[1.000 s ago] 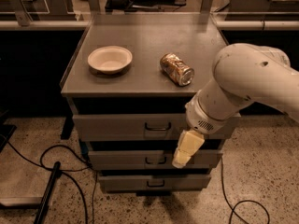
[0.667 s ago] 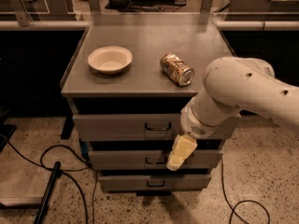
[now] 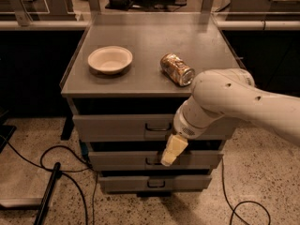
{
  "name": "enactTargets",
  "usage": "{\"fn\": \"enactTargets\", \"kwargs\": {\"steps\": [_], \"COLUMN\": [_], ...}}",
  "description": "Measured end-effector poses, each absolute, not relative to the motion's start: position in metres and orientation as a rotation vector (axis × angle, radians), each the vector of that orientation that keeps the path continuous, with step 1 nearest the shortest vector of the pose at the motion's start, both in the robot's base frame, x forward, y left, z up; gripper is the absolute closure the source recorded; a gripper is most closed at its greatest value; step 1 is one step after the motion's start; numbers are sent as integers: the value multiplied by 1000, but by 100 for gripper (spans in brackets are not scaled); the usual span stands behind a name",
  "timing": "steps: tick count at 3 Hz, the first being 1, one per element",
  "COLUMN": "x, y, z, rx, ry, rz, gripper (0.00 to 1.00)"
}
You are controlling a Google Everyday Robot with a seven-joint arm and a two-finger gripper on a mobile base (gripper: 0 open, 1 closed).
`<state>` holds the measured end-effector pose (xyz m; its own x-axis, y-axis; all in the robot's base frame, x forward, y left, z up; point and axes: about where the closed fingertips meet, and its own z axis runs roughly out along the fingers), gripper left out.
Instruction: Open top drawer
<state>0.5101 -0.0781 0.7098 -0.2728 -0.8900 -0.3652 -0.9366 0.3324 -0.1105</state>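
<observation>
The white arm reaches in from the right, its bulky elbow level with the cabinet top, forearm angled down and left; the gripper hangs tip-down before the drawer fronts, just below and right of the handle of the top drawer, its tip over the middle drawer; whether it is open or closed cannot be told from this side. The top drawer sits directly under the cabinet top and looks shut. Since the earlier frames the arm and gripper have slid left, nearer the handles; the bowl, the can and all the drawers are unchanged.
</observation>
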Motion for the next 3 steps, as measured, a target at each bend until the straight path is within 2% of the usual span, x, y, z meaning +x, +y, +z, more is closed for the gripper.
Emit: {"fn": "enactTargets", "kwargs": {"steps": [3], "x": [556], "y": [-72], "z": [674], "rx": [-1660], "ry": [2223], "rz": [137], "gripper": [0]}}
